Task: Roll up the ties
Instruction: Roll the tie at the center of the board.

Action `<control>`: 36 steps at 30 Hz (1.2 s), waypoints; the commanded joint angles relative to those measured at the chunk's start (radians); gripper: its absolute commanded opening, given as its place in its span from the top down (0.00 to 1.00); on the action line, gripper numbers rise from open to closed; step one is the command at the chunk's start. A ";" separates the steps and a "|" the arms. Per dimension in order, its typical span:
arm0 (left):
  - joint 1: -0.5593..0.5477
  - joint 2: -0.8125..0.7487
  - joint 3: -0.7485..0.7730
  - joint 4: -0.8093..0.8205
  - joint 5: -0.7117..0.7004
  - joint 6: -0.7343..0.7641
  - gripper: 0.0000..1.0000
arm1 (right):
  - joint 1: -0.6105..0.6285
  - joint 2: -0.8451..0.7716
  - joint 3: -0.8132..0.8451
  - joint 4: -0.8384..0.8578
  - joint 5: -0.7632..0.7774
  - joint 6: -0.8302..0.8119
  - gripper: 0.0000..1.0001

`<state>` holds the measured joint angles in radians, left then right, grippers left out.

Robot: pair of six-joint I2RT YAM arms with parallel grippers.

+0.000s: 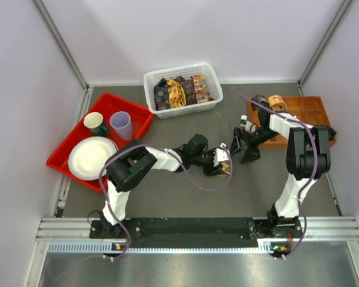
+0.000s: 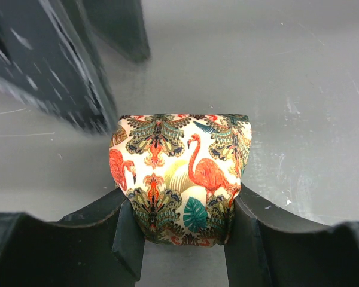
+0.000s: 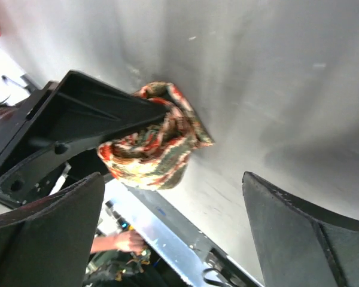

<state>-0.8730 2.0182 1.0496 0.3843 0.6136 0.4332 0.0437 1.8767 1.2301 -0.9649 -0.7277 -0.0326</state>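
My left gripper (image 1: 223, 162) is shut on a rolled tie (image 2: 179, 176), cream with orange flamingos and green leaves, held at mid-table. The same coil shows in the right wrist view (image 3: 152, 146), pinched by a left finger (image 3: 84, 116). My right gripper (image 1: 244, 148) is open and empty, just right of the left gripper, its fingers (image 3: 299, 233) spread wide and apart from the coil. Several ties (image 1: 179, 91) lie in a white basket (image 1: 151, 81) at the back. A few rolled coils (image 1: 269, 101) sit in an orange tray (image 1: 314, 110) at the right.
A red tray (image 1: 140, 116) at the left holds a white plate (image 1: 91, 156), a green mug (image 1: 96, 123) and a lilac cup (image 1: 121, 125). Grey walls enclose the table; a metal rail (image 1: 191, 230) runs along the near edge.
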 commanded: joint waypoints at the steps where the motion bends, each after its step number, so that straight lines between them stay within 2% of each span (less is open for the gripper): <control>1: -0.003 0.068 -0.022 -0.236 -0.034 0.033 0.96 | 0.047 -0.028 -0.044 0.107 -0.104 0.025 0.03; 8: -0.003 0.068 -0.028 -0.234 -0.032 0.033 0.97 | 0.149 0.010 -0.064 0.155 0.075 0.055 0.04; 12: -0.003 0.068 -0.030 -0.226 -0.032 0.029 0.96 | 0.180 0.056 -0.075 0.180 0.090 0.079 0.06; 20: -0.003 0.068 -0.033 -0.219 -0.035 0.024 0.97 | 0.183 0.070 -0.078 0.190 -0.007 0.062 0.31; 25: -0.003 0.066 -0.039 -0.213 -0.032 0.022 0.96 | 0.182 0.065 -0.083 0.210 -0.010 0.071 0.46; 27: -0.003 0.066 -0.039 -0.213 -0.034 0.021 0.96 | 0.177 0.064 -0.081 0.206 0.007 0.071 0.42; 28: -0.003 0.066 -0.039 -0.213 -0.031 0.024 0.96 | 0.176 0.064 -0.075 0.198 0.017 0.071 0.28; 30: -0.003 0.068 -0.040 -0.214 -0.031 0.024 0.96 | 0.156 0.047 -0.076 0.178 0.054 0.066 0.16; 34: -0.003 0.066 -0.043 -0.216 -0.026 0.029 0.96 | 0.105 0.004 -0.124 0.199 0.077 0.069 0.09; 36: -0.003 0.068 -0.046 -0.214 -0.023 0.029 0.96 | 0.104 0.016 -0.135 0.225 0.070 0.074 0.10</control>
<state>-0.8688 2.0205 1.0588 0.3614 0.6243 0.4355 0.1665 1.8935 1.1370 -0.8562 -0.7597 0.0586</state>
